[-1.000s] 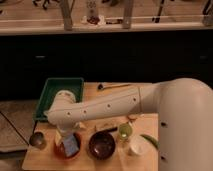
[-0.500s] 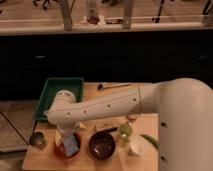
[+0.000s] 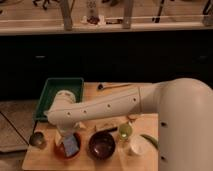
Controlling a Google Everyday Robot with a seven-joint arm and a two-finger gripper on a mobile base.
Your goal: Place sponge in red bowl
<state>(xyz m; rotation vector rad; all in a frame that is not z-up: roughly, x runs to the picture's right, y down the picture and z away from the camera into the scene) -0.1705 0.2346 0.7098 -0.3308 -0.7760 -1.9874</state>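
A white robot arm [image 3: 107, 105] reaches across a wooden bench [image 3: 115, 92] from its right edge toward the front-left corner, where the red bowl [image 3: 65, 148] sits. The sponge [image 3: 71, 144], a small blue block, stands tilted inside that bowl, directly beneath the end of the arm. The hand [image 3: 66, 136] hangs just above the bowl and right at the sponge; whether it grips the sponge or has let go cannot be told, as the arm's wrist hides most of it. Just right of the red bowl, along the front edge, stands a dark brown bowl [image 3: 102, 144], and beside that a green-topped cup [image 3: 125, 132] and a pale round container [image 3: 136, 146]. A green tray [image 3: 50, 95] overhangs the back-left corner. A small metal cup [image 3: 36, 139] sits at the left edge near the red bowl. A dark-handled utensil [image 3: 112, 86] lies by the back edge.
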